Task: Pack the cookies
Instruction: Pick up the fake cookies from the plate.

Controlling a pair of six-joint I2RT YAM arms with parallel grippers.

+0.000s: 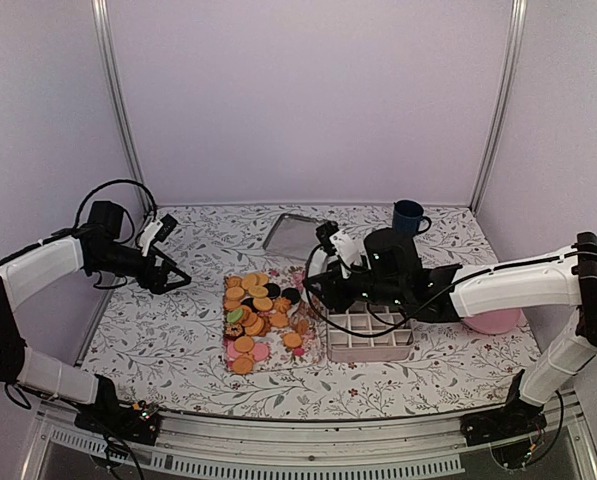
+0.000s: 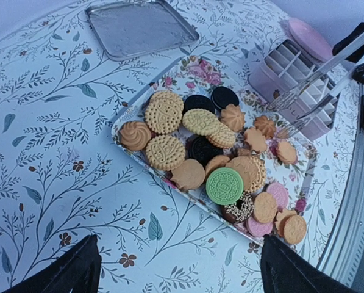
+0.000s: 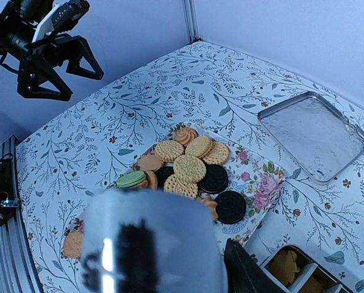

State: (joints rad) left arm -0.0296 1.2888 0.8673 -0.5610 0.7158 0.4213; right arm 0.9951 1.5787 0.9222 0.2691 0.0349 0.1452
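Cookies [image 2: 203,148] heap on tray [image 2: 197,68]; right wrist view shows left end effector [image 3: 83,86] splayed, right end effector [image 1: 316,288] unreadable.

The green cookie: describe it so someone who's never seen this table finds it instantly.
On the floral table sits a rose-patterned tray heaped with cookies. By the tray's left edge lies the green cookie, round and embossed, the only green one among golden, dark and pink neighbours.

Floral-print table [image 1: 158,330] w/ flowered tray [image 2: 197,68] at ctr, metal tray [image 1: 293,235] at 12, blue mug [image 1: 409,217] at 1, divided box [image 1: 370,340] at 4, pink plate [image 1: 493,322] at 3.
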